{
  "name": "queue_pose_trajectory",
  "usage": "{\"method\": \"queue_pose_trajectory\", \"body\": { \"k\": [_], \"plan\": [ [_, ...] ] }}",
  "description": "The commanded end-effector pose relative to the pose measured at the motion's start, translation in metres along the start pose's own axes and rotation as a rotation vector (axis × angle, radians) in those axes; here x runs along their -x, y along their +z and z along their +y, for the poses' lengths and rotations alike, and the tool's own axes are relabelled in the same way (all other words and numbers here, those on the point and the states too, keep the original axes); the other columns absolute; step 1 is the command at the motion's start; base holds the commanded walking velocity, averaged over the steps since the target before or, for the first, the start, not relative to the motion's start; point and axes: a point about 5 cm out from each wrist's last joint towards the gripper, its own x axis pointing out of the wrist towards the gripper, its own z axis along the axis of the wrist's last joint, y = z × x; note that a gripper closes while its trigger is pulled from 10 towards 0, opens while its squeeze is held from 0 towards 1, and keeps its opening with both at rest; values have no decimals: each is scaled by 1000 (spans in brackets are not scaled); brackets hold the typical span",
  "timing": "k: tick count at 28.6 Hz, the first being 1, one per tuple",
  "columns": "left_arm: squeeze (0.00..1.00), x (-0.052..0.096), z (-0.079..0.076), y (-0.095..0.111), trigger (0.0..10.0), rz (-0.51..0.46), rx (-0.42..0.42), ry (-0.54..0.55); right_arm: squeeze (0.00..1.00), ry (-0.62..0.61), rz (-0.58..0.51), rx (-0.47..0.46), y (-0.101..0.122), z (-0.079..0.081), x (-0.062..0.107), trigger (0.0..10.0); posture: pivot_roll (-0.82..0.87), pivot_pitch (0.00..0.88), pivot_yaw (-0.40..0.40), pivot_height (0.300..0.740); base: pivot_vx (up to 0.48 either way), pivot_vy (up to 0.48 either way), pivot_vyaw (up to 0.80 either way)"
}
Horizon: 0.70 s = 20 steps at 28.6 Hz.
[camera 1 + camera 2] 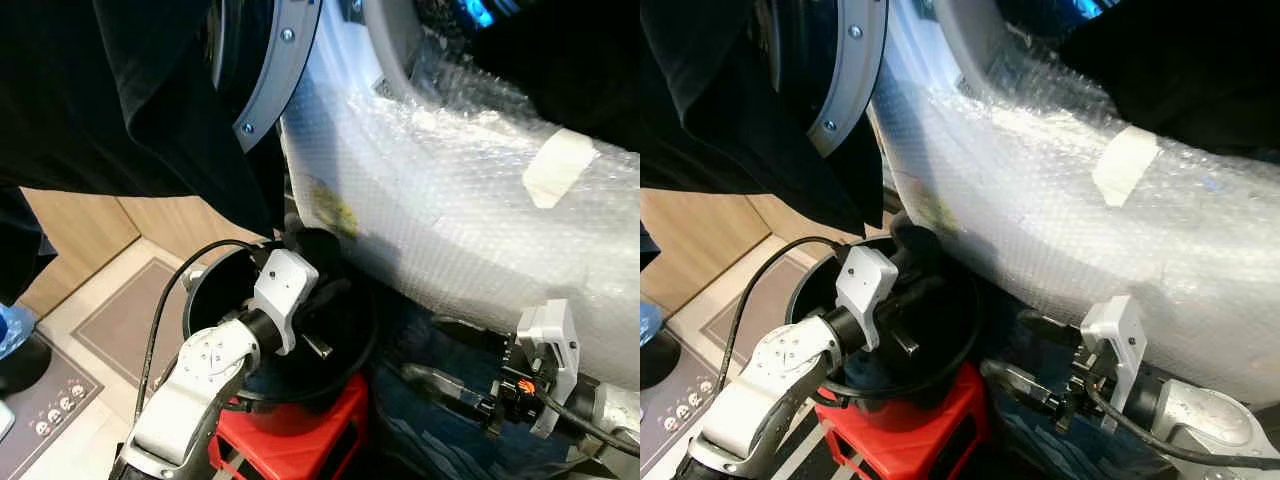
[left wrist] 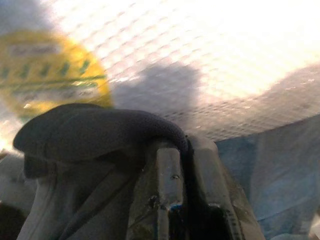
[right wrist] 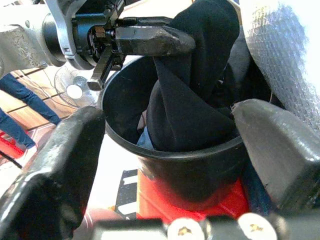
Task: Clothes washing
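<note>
**Q:** Now, where is the left gripper (image 3: 170, 42), and what is its state?

**A:** It is positioned over the black bucket (image 1: 345, 370). Its fingers are pressed together on a fold of black garment (image 3: 192, 95). The garment hangs from the fingers down into the bucket, and its lower part rests against the inner wall near the rim.

**Q:** What carries the bucket?

**A:** A red stool (image 1: 300, 445). The stool stands on the floor, directly in front of the washing machine (image 1: 450, 190).

**Q:** Condition of the machine?

**A:** The body is wrapped in bubble wrap, with a strip of tape (image 1: 555, 165) on the upper right. A yellow label (image 2: 47, 70) shows through the wrap. The round door (image 1: 275, 70) is swung open above the bucket.

**Q:** And the right gripper (image 1: 1025, 350)?

**A:** It is held low, beside the bucket and close to the machine front. Its fingers are spread apart and hold nothing. Blue fabric (image 1: 425, 345) lies beneath it.
</note>
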Motion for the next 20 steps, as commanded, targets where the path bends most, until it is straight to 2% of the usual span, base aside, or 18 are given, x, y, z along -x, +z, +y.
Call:
{"method": "queue_pose_trajectory", "body": {
  "k": [1, 8, 13, 20],
  "plan": [
    [0, 2, -6, 10, 10000, -43, -58, -44, 0, 18, 1, 9, -1, 1, -3, 10000, -70, 120, 28, 740, 0, 0, 0],
    [0, 3, -7, 11, 10000, -46, -72, -59, 0, 22, 0, 11, -2, 0, -3, 10000, -70, 120, 28, 740, 0, 0, 0],
    [0, -2, -14, 34, 10000, -116, -121, -196, 0, -2, 11, -13, -16, -7, 1, 10000, -75, 73, 48, 740, 0, 0, 0],
    [0, -9, -9, 60, 10000, -207, -113, -242, 0, -13, 30, -25, -24, -9, 4, 10000, -87, 53, 63, 740, 0, 0, 0]
  ]
}}
